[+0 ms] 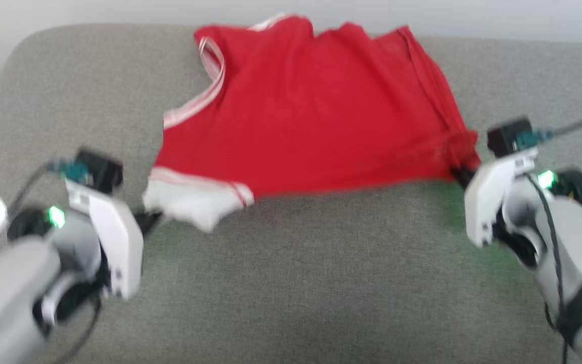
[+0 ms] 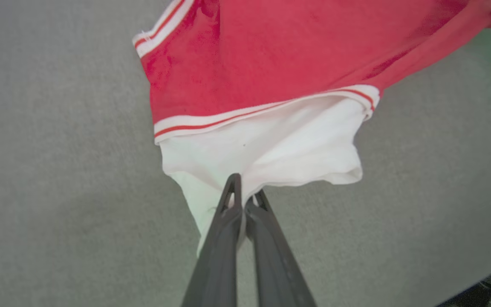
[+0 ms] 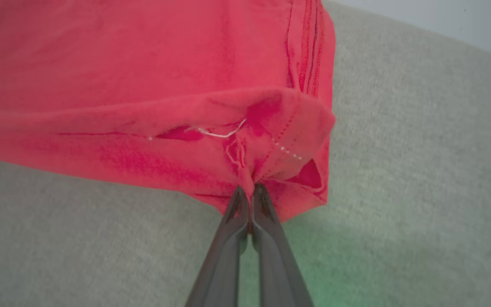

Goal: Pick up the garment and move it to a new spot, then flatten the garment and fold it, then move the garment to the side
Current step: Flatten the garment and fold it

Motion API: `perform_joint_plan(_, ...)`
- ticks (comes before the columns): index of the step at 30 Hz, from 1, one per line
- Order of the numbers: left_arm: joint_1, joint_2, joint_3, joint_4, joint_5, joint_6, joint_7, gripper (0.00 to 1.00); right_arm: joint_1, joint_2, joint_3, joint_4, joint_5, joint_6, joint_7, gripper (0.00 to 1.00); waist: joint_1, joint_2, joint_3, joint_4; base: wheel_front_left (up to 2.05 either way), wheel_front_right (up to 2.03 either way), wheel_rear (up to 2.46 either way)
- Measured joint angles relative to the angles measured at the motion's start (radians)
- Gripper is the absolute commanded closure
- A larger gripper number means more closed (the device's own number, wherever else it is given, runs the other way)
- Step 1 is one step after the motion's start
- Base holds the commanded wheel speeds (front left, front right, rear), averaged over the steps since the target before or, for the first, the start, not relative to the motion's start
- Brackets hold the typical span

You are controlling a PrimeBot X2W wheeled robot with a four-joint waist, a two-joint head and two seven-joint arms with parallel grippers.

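Currently my left gripper [image 2: 244,194] is pinched shut on the white sleeve [image 2: 271,149] of the garment [image 1: 311,111], my right gripper [image 3: 249,189] on its red corner [image 3: 284,170] — long axis stretched sideways between them, toward the far edge of the cushion [image 1: 291,293].

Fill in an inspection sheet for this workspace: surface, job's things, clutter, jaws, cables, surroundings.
Surface: grey woven pad, rounded far corners.
Job's things: red jersey with white sleeve, near edge stretched between both arms.
Clutter: nothing seen.
Jaws: left jaws shut on the white sleeve; right jaws shut on the jersey's red corner.
Cables: dark cable at the right wrist; another at the left.
Surroundings: pale wall behind the pad.
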Motion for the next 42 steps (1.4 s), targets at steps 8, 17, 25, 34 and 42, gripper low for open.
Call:
perform_joint_plan(8, 0.233, 0.1, -0.023, -0.28, -0.073, 0.195, -0.006, 1.0, 0.269, -0.094, -0.022, -0.304, 0.077, 0.0, 0.179, 1.0, 0.0, 0.0, -0.024, -0.008, 0.0, 0.0, 0.0)
perform_joint_plan(17, 0.386, 0.132, -0.06, -0.409, -0.132, 0.292, -0.02, 1.0, 0.541, -0.179, -0.105, -0.618, 0.131, 0.0, 0.393, 1.0, 0.0, 0.0001, -0.027, -0.006, 0.0, 0.0, 0.0)
perform_joint_plan(25, 0.438, 0.144, -0.082, -0.432, -0.141, 0.305, -0.018, 1.0, 0.688, -0.149, -0.201, -0.768, 0.115, -0.001, 0.444, 1.0, 0.0, 0.0, -0.021, -0.017, 0.0, 0.0, 0.0)
perform_joint_plan(34, 0.319, 0.255, -0.012, -0.488, -0.076, 0.298, -0.002, 1.0, 0.698, -0.115, -0.283, -0.882, 0.087, -0.001, 0.463, 1.0, 0.0, 0.0, 0.007, -0.026, 0.0, 0.0, 0.0)
perform_joint_plan(42, 0.103, 0.287, 0.049, -0.453, 0.046, 0.21, 0.061, 1.0, 0.548, -0.073, -0.323, -0.918, 0.022, -0.001, 0.508, 1.0, 0.0, 0.0, 0.048, -0.046, 0.0, 0.0, 0.0)
